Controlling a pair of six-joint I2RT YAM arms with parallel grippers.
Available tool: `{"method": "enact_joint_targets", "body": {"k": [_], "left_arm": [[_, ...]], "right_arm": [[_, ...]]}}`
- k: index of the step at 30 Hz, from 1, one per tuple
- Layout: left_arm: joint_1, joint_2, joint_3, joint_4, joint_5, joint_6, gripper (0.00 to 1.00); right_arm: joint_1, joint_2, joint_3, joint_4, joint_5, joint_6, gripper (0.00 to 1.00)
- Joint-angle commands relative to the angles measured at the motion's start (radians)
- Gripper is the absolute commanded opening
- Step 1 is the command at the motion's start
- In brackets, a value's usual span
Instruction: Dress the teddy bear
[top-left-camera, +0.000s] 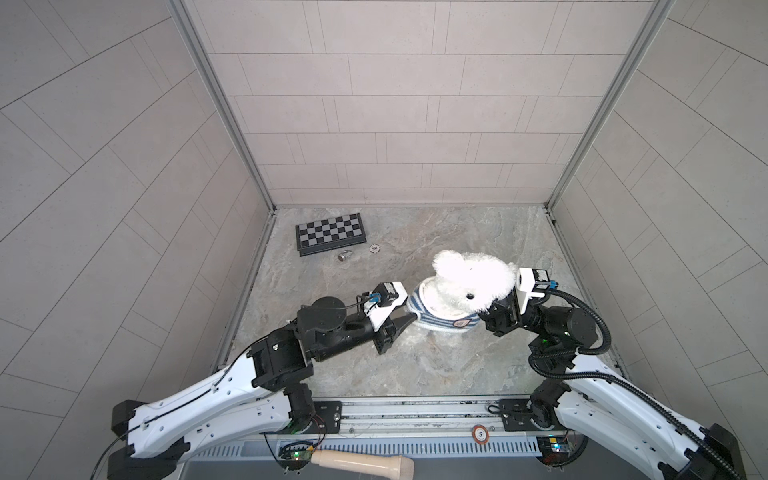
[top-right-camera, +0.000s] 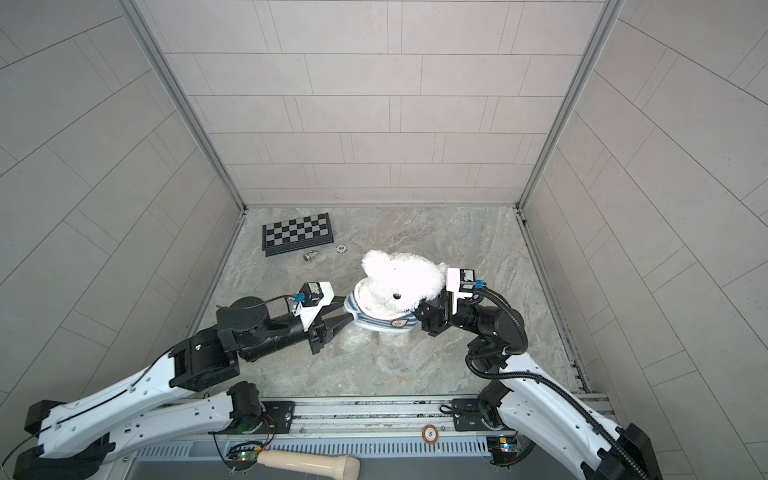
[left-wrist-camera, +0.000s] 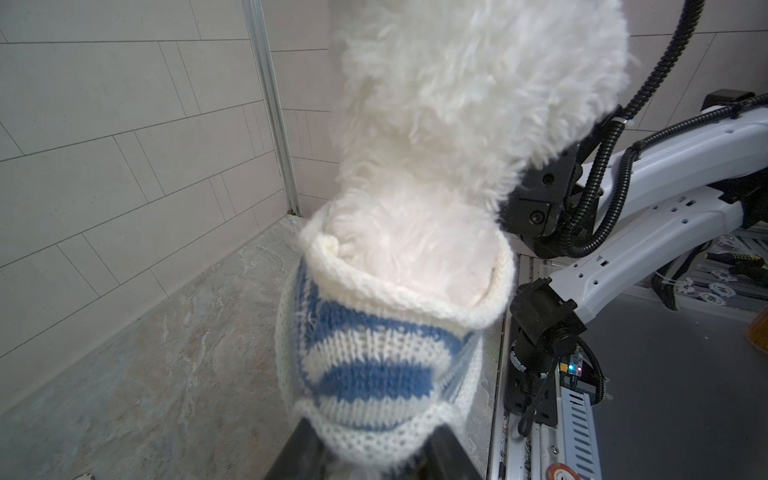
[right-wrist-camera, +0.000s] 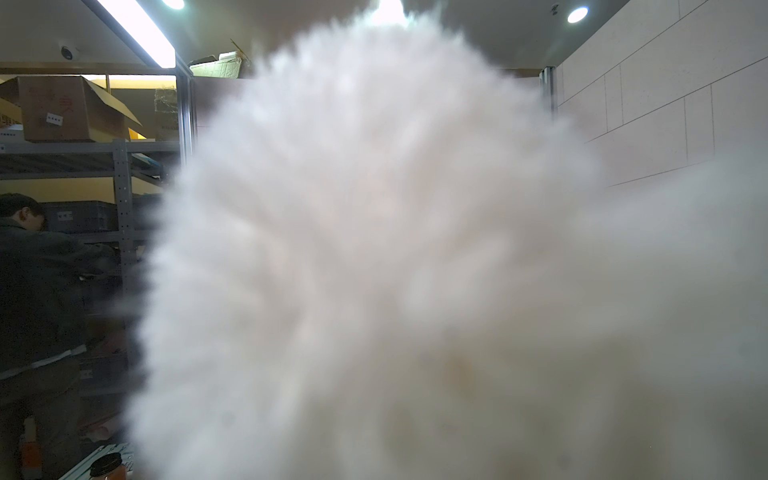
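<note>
1. The teddy bear (top-left-camera: 469, 274) is upright between the two grippers. Its head is just above the right jaws and its body just beyond the left jaws. A blue-and-white striped shirt (top-left-camera: 440, 322) is around its body up to the neck.
2. It is likely light, soft and floppy, so it will sag wherever it is not held. The fur is loose and may slip, so a grip on the stuffed neck or a limb should hold better than one on the pile. The knit stretches and is best pulled by its hem or collar.
3. The right gripper (top-left-camera: 490, 311) is buried in fur under the head. Its jaws are closed tight, apparently on the bear's neck.
4. The fingers (left-wrist-camera: 303, 449) of the left gripper (left-wrist-camera: 370, 455) stand partly apart with a bulge of shirt between them. I cannot tell whether they pinch it or only straddle it.
5. The arms and legs are covered, so I cannot tell whether the arms are through the sleeves. Nor can I tell whether the bear rests on the table (top-left-camera: 374, 365). The right wrist view shows mostly blurred fur.
6. A chessboard (top-left-camera: 330, 232) and a chip (top-left-camera: 375, 248) lie well away from both jaws.
</note>
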Motion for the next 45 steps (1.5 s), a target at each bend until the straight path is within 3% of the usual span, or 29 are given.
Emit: {"method": "enact_joint_targets", "body": {"k": [1,6,13,20,22,24,26,37,45], "left_arm": [[-0.004,0.009,0.031,0.032,-0.003,0.008,0.34],[-0.004,0.047,0.053,0.02,0.005,0.02,0.25],[-0.004,0.074,0.076,0.03,0.026,0.024,0.31],[-0.004,0.026,0.038,0.03,0.032,-0.017,0.11],[-0.004,0.015,0.025,0.026,0.029,-0.029,0.17],[-0.004,0.009,0.017,0.021,0.012,-0.034,0.3],[-0.004,0.01,0.014,0.015,-0.005,-0.033,0.34],[-0.004,0.094,0.052,0.034,-0.033,-0.024,0.35],[-0.004,0.14,0.068,0.053,-0.041,-0.009,0.26]], "right_arm": [[0.003,-0.011,0.02,0.079,-0.004,0.016,0.0],[0.003,0.002,0.018,0.106,-0.003,0.03,0.0],[0.004,0.017,0.017,0.106,0.003,0.032,0.0],[0.005,-0.02,0.053,-0.091,0.0,-0.045,0.0],[0.004,-0.025,0.059,-0.124,-0.004,-0.056,0.0],[0.004,-0.024,0.063,-0.139,-0.007,-0.058,0.0],[0.005,-0.018,0.062,-0.129,-0.01,-0.051,0.0],[0.029,0.0,0.056,-0.052,-0.01,-0.016,0.0],[0.032,0.02,0.055,0.008,-0.011,0.024,0.0]]}}
